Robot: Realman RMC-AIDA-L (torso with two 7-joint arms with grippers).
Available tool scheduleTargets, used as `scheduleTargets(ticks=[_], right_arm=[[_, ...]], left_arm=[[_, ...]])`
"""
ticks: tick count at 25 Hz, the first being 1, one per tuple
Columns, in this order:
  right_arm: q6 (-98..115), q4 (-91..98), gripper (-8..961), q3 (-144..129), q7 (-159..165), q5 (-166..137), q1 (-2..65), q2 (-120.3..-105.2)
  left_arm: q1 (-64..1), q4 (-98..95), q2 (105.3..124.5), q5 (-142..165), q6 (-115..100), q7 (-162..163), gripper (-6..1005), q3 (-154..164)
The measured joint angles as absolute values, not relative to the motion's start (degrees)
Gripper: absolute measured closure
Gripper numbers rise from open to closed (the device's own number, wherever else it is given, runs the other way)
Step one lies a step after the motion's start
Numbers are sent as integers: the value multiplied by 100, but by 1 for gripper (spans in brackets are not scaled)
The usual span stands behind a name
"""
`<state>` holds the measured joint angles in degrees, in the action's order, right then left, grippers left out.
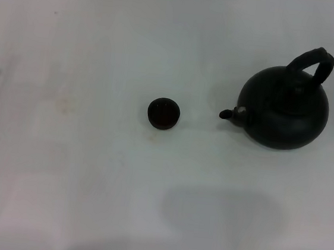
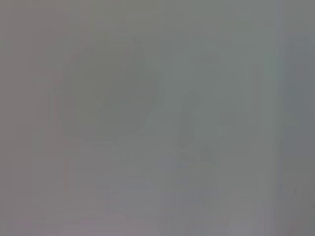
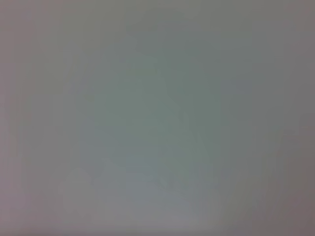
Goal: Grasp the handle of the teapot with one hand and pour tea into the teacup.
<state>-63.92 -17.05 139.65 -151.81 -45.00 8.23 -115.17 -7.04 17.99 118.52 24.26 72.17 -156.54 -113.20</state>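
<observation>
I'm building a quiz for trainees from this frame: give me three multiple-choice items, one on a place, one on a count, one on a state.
1. Where does the teapot stand relative to the teacup in the head view?
A. On the robot's right of it
B. On the robot's left of it
C. On top of it

2. How many teacups are on the table?
A. Three
B. One
C. Two

3. How does the teapot stand?
A. On its side
B. Upside down
C. Upright, handle arching over the top

Answers: 1 A, the pot sits right of the cup, spout toward it. 2 B, a single small dark cup shows. 3 C, the hoop rises above the body.
</observation>
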Motion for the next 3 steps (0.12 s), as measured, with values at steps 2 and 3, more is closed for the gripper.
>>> scheduleTargets(ticks=[2, 3], right_arm=[[-6373, -1700, 332, 13966, -15224, -4474, 850, -11521], [-6356, -1689, 332, 13966, -15240, -4446, 868, -11524]], left_arm=[[-743, 1799, 11848, 2427, 7214, -15656, 123, -11321], [-755, 1799, 11845, 2427, 7212, -15657, 123, -11321]])
